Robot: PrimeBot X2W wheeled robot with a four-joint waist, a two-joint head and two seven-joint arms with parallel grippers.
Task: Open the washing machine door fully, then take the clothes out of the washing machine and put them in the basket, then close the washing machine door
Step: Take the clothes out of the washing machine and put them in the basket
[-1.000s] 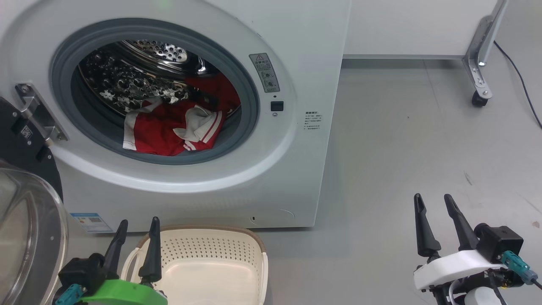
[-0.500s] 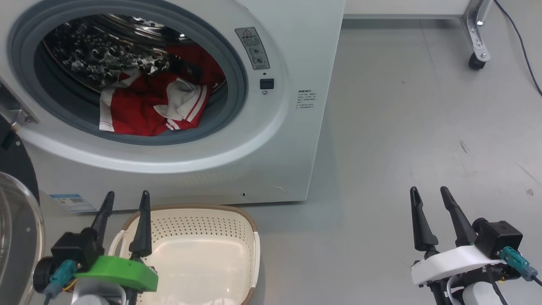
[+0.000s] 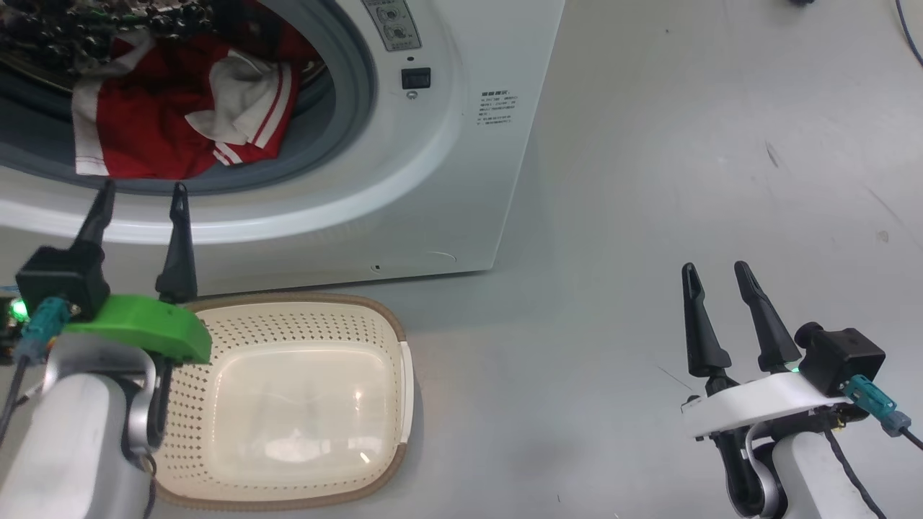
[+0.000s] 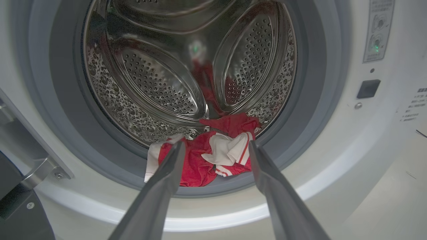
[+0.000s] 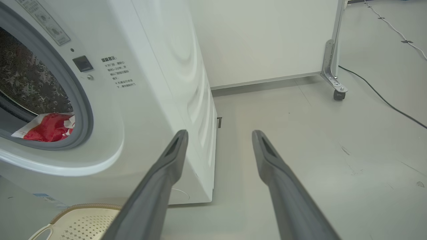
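A pale grey floor [image 3: 649,216] spreads out in front of a white wall panel [image 5: 260,40], where a metal leg on a small wheel [image 5: 335,80] stands and a black cable [image 5: 383,100] trails past.

The washing machine [image 3: 447,180] stands at the left, a big white box with its round opening uncovered. A black edge of the washing machine door [image 4: 16,213] shows at the lower left of the left wrist view, swung aside beside a metal hinge [image 4: 40,166].

The clothes [image 3: 166,122], red with white panels and stripes, lie in a heap at the bottom front of the dimpled steel drum [image 4: 160,83], spilling onto the grey rubber ring [image 4: 310,100].

The basket [image 3: 303,321], cream with perforated sides and a brown rim, sits on the floor just in front of the machine, below the opening.

The left claw [image 3: 143,186], on a green mount, is raised above the basket's left end. Its two dark fingers are spread apart, hold nothing and point at the lower lip of the opening. In its wrist view the clothes sit between the fingertips. Whether the tips touch the ring cannot be told.

The right claw [image 3: 716,267], on a white mount, hangs over bare floor well to the right of the machine. Its fingers are spread too and grip nothing.
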